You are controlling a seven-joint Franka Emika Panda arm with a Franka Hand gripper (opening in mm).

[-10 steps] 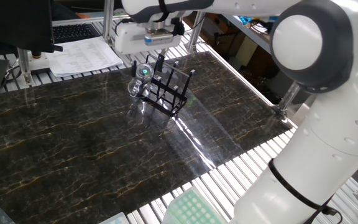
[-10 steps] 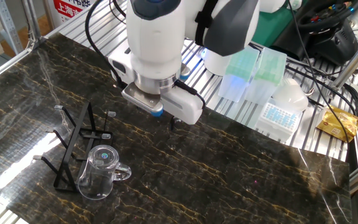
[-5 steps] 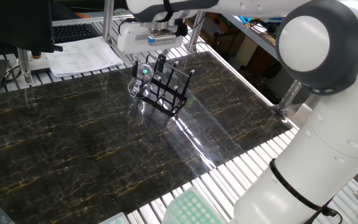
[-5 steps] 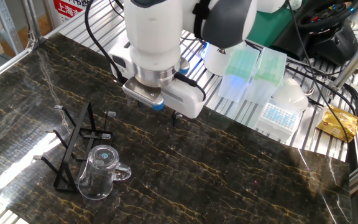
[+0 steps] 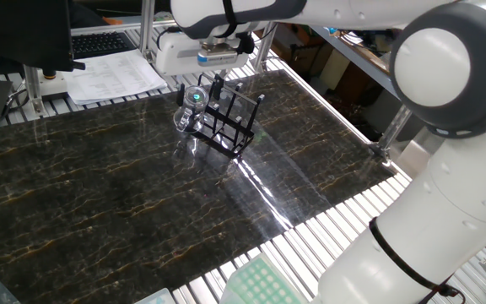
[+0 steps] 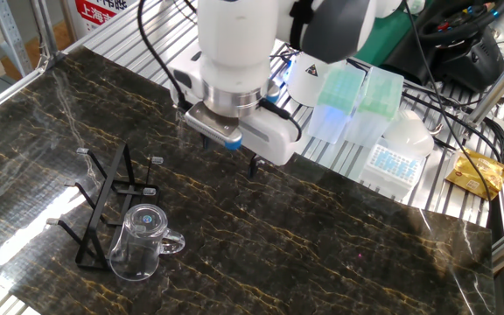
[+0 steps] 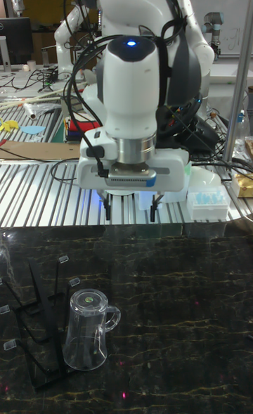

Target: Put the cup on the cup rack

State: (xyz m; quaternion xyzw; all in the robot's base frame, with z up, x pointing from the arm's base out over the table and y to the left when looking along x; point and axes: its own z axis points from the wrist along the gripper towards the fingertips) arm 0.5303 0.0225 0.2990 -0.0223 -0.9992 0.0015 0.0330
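Observation:
The cup [image 7: 87,330] is a clear glass mug standing mouth-down with its handle to the right in the tall fixed view. It sits at the end of the black wire cup rack [image 7: 34,319], and a peg seems to show through the glass. In the fixed views the cup [image 6: 142,241] [image 5: 191,108] touches the cup rack [image 6: 101,203] [image 5: 229,125]. My gripper [image 7: 131,210] hangs above the table's back edge, well clear of the cup, open with nothing between its fingers. In the other fixed view both fingertips show.
Boxes of pipette tips [image 6: 350,103] and a white tip rack [image 6: 392,161] lie on the slatted bench behind the dark marble table [image 6: 339,236]. Papers [image 5: 112,76] and an aluminium post [image 5: 34,91] stand by the table's far corner.
The gripper has hardly moved. Cup and rack have not moved.

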